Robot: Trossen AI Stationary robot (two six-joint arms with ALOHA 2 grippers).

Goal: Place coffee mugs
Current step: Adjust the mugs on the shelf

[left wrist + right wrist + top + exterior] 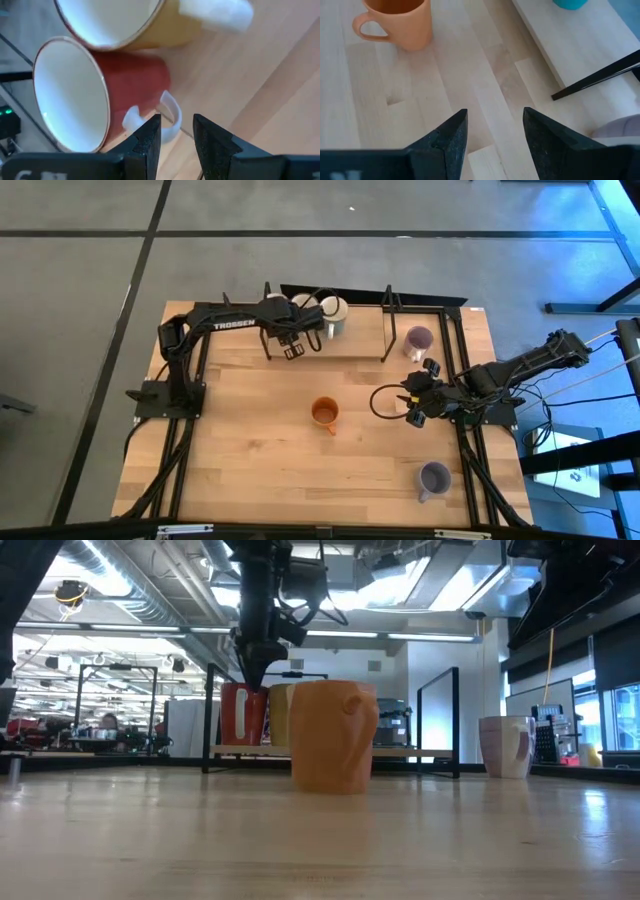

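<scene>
Three mugs with white insides stand in a row on the raised shelf (360, 348) at the table's far edge. In the left wrist view two of them show: a red-walled mug (135, 85) with a white handle (171, 112), and a yellow-walled mug (165, 30). My left gripper (177, 122) hangs open over the shelf (292, 348), its fingertips just short of the red mug's handle. An orange mug (324, 413) stands mid-table. One pale purple mug (418, 340) stands on the table right of the shelf and another (433, 477) near the front right. My right gripper (413, 405) hovers open, right of the orange mug (400, 22).
Black rack legs (388, 330) stand on the shelf, and a thin black bar (600, 77) crosses the right wrist view. A teal thing (570, 4) sits on the shelf there. Black cables loop by the right gripper (385, 402). Bare wood lies at the table's front left.
</scene>
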